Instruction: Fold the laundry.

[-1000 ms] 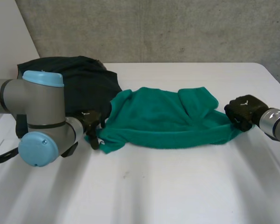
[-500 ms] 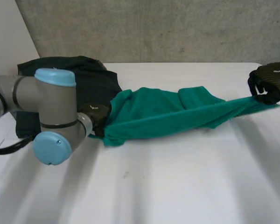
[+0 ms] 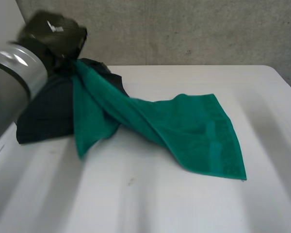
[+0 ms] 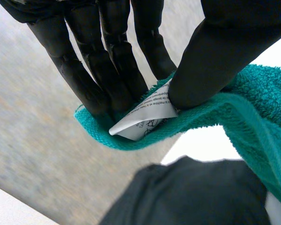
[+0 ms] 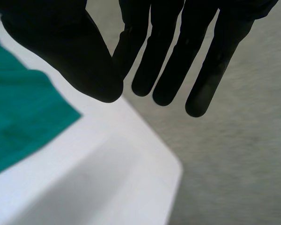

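Observation:
A green towel (image 3: 194,131) hangs from my left hand (image 3: 53,31), which is raised high over the table's back left. In the left wrist view the thumb and straight fingers of that hand (image 4: 215,56) pinch a towel corner (image 4: 253,108) beside its white label (image 4: 143,117). From there the towel slopes down to the right, and its far end lies flat on the white table (image 3: 160,194). My right hand (image 5: 65,42) hovers past the table's right edge, thumb closed against straight fingers with nothing between them. A towel corner (image 5: 18,122) lies on the table beside it.
A dark garment (image 3: 48,111) is heaped at the back left of the table, under my left hand, and it also sits below the hand in the left wrist view (image 4: 192,197). The table's rounded right corner (image 5: 168,168) borders grey floor.
My left hand has closed on the towel's left corner and lifted it high to the back left. My right hand has let go of the right end, which has dropped onto the table.

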`<state>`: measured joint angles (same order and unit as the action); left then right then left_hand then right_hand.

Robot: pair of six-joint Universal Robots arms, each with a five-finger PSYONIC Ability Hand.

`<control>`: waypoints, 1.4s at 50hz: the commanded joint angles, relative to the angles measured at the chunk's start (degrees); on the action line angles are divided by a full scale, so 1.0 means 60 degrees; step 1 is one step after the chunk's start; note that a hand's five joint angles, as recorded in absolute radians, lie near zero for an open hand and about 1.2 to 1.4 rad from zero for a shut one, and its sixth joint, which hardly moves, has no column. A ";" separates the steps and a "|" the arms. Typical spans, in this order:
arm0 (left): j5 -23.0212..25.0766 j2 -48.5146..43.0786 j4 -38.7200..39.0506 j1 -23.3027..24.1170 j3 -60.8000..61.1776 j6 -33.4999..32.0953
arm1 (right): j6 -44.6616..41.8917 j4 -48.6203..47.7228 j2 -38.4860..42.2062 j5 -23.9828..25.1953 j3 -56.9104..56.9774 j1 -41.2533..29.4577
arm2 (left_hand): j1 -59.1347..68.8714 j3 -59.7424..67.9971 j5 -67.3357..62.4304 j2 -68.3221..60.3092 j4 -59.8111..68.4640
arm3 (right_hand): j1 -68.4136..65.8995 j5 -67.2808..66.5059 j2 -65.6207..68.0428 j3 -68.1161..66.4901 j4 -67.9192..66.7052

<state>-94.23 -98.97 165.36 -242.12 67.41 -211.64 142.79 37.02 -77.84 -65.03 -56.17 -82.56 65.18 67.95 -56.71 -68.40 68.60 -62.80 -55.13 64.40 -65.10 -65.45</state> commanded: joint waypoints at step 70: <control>-0.0262 -0.1493 0.1650 -0.0487 0.0629 0.0205 | 0.0589 -0.8796 0.1973 -0.0953 -0.6505 -0.2602 | 0.2470 0.2009 -0.2214 -0.1934 0.1900 | -0.2866 -0.2478 0.2599 -0.2483 -0.2424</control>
<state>-95.66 -108.02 176.10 -244.59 68.74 -209.96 141.93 -21.55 -62.66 -69.81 -100.64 -99.48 65.18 67.95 -56.71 -68.41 68.62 -63.89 -55.90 66.72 -66.90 -67.29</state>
